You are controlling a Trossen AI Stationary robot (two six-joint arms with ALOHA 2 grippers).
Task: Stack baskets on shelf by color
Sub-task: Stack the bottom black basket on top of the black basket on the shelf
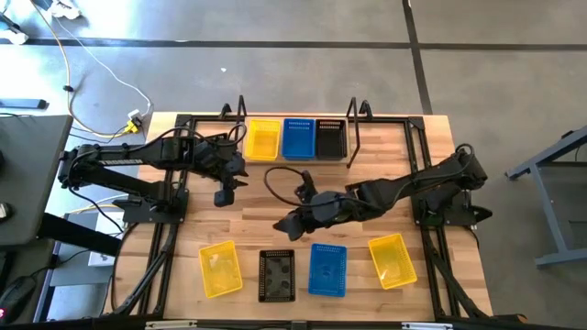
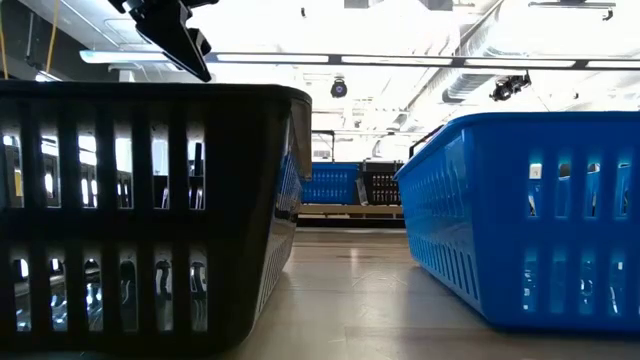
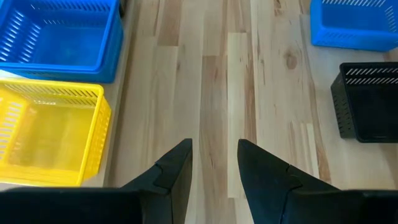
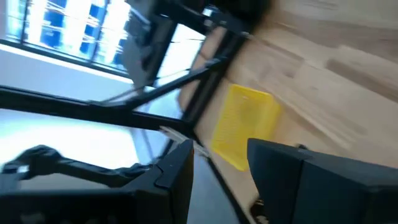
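Yellow, blue and black baskets sit side by side on the shelf (image 1: 353, 147), starting three colour piles. My left gripper (image 1: 224, 196) hangs empty, fingers parted; my right gripper (image 1: 286, 225), partly open, nears the black basket (image 1: 276, 275).

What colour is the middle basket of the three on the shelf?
Blue: the middle basket sits between a yellow and a black one on the shelf. Best seen in the high view.
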